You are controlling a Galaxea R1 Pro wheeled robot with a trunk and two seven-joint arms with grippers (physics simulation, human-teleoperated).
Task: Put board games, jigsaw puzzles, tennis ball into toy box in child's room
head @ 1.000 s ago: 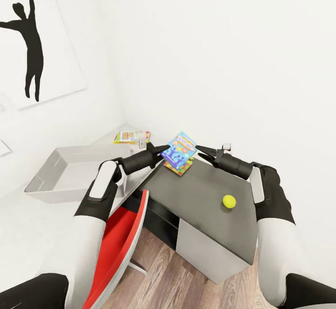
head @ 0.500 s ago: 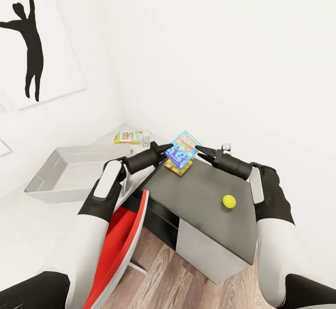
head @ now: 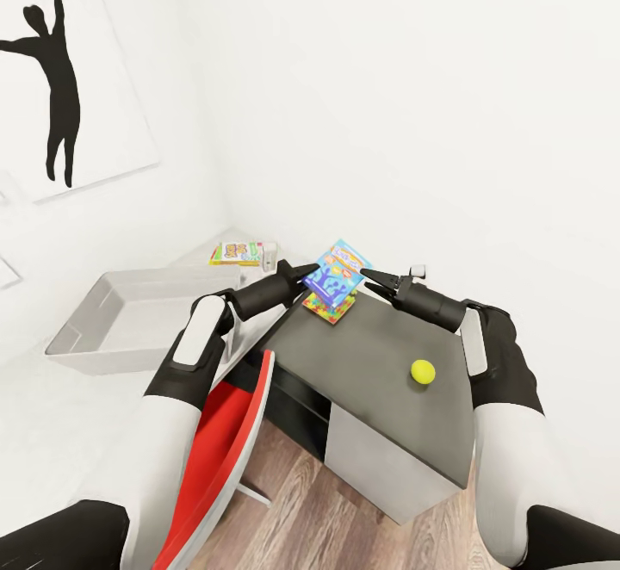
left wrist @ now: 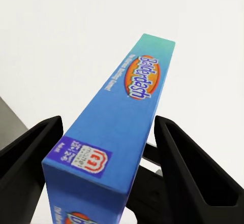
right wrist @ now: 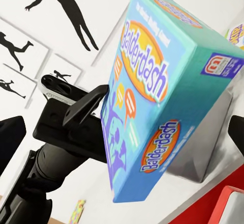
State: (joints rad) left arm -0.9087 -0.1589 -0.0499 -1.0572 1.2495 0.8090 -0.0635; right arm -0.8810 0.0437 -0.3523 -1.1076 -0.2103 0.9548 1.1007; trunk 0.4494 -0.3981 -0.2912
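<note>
The blue board game [head: 337,273] hangs tilted in the air above the far corner of the dark bench [head: 405,398], held by the left gripper alone. The left gripper [head: 307,275] has its fingers [left wrist: 193,168] spread to either side of the box's narrow edge. The right gripper [head: 368,275] is wide open just short of the opposite edge. Directly beneath the box a jigsaw puzzle [head: 331,308] lies flat on the bench. The tennis ball [head: 423,370] sits well apart, near the bench's right edge. The grey toy box [head: 129,316] stands on the lighter bench to the left, with another board game [head: 242,252] beyond it by the wall corner.
</note>
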